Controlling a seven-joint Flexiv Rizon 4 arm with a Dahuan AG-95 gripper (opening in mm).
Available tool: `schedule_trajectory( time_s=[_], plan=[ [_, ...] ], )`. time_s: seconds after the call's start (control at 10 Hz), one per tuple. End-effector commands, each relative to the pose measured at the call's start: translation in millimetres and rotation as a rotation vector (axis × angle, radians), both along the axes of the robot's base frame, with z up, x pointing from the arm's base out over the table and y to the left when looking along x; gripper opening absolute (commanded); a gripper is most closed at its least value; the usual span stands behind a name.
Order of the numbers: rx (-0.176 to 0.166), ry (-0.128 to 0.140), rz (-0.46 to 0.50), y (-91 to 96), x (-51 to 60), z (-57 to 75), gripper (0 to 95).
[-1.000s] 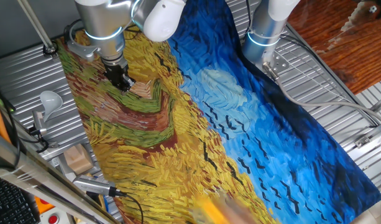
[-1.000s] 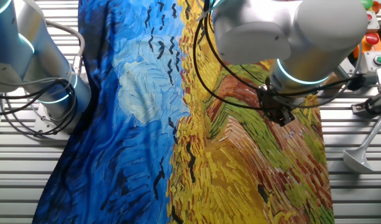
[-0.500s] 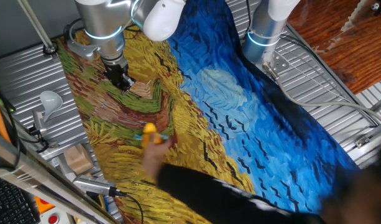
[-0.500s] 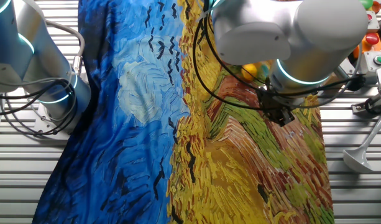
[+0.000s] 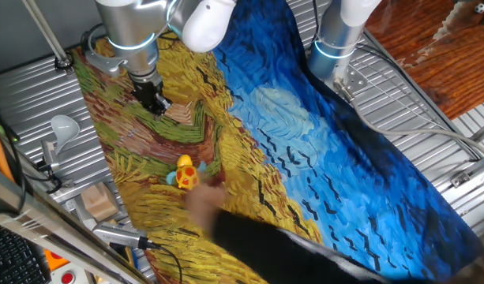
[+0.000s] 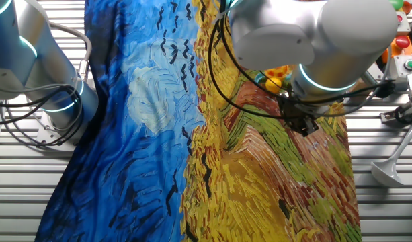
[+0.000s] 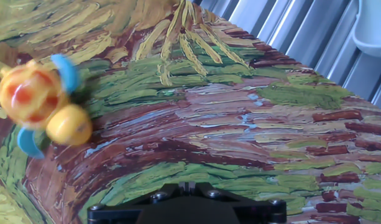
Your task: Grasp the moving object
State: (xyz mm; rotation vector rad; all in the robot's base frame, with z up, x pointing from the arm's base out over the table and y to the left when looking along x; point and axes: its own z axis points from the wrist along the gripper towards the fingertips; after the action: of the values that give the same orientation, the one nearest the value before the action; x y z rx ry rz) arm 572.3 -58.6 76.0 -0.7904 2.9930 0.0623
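Hand view: yellow-orange toy figure point(image 7: 42, 102) far left on painted cloth point(image 7: 240, 124); gripper point(image 5: 155, 101) well apart, opening impossible to tell.

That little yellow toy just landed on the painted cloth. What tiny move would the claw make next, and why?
Probably a short slide across the painted cloth toward the small yellow-orange toy figure with teal bits. The claw hangs apart from it, and the hand view shows the toy far off to the left edge, not ahead of the fingers.

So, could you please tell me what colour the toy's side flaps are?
Light blue; the toy itself is yellow-orange with red spots. Hand view shows it best.
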Motion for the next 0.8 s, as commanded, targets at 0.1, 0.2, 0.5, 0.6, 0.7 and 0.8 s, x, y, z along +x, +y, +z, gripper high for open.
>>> schedule_trajectory(
  time_s=[0.1,0.2,0.5,0.6,0.7,0.8],
  plan=[
    [-0.002,0.0,-0.002,-0.1,0.1,-0.1,0.0],
    [-0.002,0.0,-0.002,0.2,0.2,-0.1,0.0],
    [-0.003,-0.001,-0.001,5.5,1.8,3.1,0.0],
    [-0.005,-0.001,-0.003,10.2,3.2,5.8,0.0],
    [-0.003,0.0,-0.011,15.1,4.4,8.6,0.0],
    [-0.002,0.0,-0.018,22.4,5.9,11.6,0.0]
  ],
)
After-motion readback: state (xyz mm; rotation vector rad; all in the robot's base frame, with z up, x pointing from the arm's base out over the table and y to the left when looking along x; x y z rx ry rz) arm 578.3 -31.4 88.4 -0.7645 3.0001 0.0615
